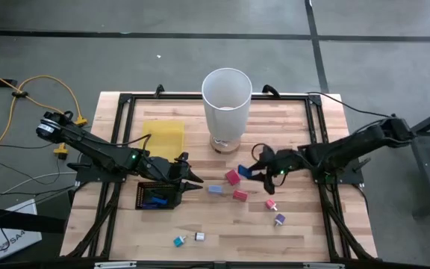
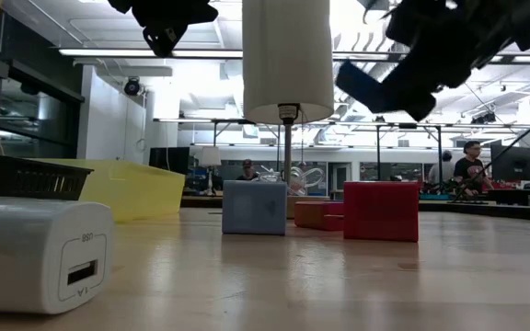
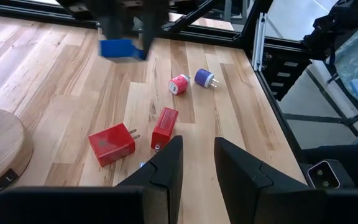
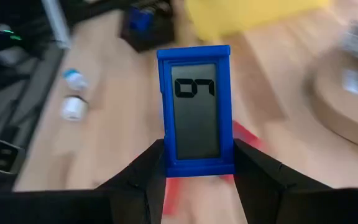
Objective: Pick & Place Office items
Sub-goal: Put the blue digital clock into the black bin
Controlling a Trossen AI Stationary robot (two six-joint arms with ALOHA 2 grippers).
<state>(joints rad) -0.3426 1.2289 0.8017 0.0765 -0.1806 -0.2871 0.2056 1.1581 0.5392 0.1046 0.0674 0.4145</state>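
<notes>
The right gripper (image 4: 194, 165) holds a blue timer (image 4: 195, 107) by its lower end, jaws closed on its two sides, above the counter (image 1: 312, 232) near the base of the white lamp (image 1: 227, 101). In the high view the timer shows as a dark blue piece just beside a red charger (image 1: 232, 176). The left gripper (image 3: 196, 163) hangs over the black tray (image 1: 157, 196), which already has a blue piece in it; its jaws stand narrowly apart with nothing between them.

The step in hand looks like carrying the timer to one of the trays. To do it well, keep the grip firm and the timer upright, since only its bottom edge is pinched, and lift clear of the red charger and the light blue cube (image 1: 215, 190) before crossing. The left arm sits over the black tray, so it should probably give way first, or the yellow tray (image 1: 163, 138) be used.

Readable writing: the timer's screen shows two digits, seemingly "07" or "20" depending on which way up. The white charger (image 2: 40, 250) in the low view reads "USB" and "1A", printed upside down.
</notes>
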